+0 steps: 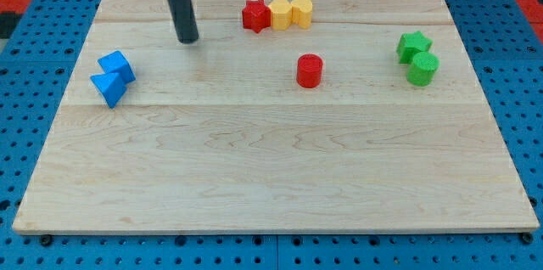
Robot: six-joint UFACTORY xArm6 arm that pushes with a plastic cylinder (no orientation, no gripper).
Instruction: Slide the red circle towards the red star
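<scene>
In the camera view, the pale wooden counter (271,185) lay on a blue pegboard base (25,134). My tip (188,40), the lower end of the straight dark rod, rested on the counter in the far left part, well apart from every block. There was no pincer on this arm, so nothing could be said of it being spread or pressed together.

The small red circle block (310,70), a short cylinder, stood alone a little right of the middle, in the far half of the counter. The small red star block (254,15) sat farther back and to its left, near the far edge, well apart from the circle. Touching the star's right side was a yellow block (280,14) whose shape I could not make out, and touching that one was a second yellow block (301,12).

My tip stood left of the red star and slightly nearer than it, and far to the left of the red circle.

At the left, two blue blocks touched: a blue cube (116,66) and, just nearer, a blue triangular block (108,88). At the right, a green star block (413,46) touched a green cylinder block (422,69).
</scene>
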